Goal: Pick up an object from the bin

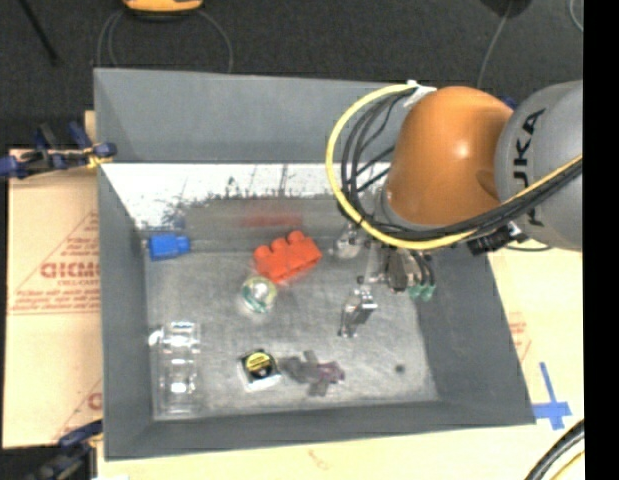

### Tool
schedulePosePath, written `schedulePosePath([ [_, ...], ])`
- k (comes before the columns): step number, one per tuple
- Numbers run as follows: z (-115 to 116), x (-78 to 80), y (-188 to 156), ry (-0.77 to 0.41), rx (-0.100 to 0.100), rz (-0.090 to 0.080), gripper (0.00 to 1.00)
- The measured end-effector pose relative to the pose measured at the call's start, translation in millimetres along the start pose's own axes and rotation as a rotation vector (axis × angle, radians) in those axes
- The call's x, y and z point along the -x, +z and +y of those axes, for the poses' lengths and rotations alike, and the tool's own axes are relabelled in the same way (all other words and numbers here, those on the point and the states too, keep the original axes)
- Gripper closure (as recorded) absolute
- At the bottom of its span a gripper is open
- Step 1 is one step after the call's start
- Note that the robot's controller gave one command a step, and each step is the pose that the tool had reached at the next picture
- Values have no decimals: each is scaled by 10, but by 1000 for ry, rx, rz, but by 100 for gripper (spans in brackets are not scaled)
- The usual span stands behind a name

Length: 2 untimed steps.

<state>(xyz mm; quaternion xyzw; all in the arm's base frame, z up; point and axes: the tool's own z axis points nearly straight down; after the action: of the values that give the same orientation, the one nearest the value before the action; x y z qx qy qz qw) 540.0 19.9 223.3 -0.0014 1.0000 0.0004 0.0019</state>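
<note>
Along the lower edge of the grey bin [124, 298], a clear plastic piece [179, 366] sits in the lower-left corner of the floor. To its right lie a small black-and-yellow round thing [257, 365] and, beside that, a dark purplish scrap [315, 372]. Higher up, left of centre, a small clear ball [257, 295] rests on its own. The gripper [359, 310] hangs over a bare patch of floor right of centre, apart from every loose thing; from this angle it cannot be told whether it is open or closed. Nearest to it are the ball, off to its left, the purplish scrap, lower left, and an orange-red toy block [287, 256], up and to its left. A blue block [169, 246] lies far off by the upper-left wall. Above the gripper, toward the upper right of the frame, looms the arm's rounded orange cover [444, 163], ringed by yellow and black cables [341, 138].
</note>
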Motion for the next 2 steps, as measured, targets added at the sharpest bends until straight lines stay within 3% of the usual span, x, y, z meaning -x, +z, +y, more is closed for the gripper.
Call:
schedulePosePath([
  [1,767,-271,1505,-218,-1,-5,0],
  [2,776,-241,1471,-215,1,-16,100],
])
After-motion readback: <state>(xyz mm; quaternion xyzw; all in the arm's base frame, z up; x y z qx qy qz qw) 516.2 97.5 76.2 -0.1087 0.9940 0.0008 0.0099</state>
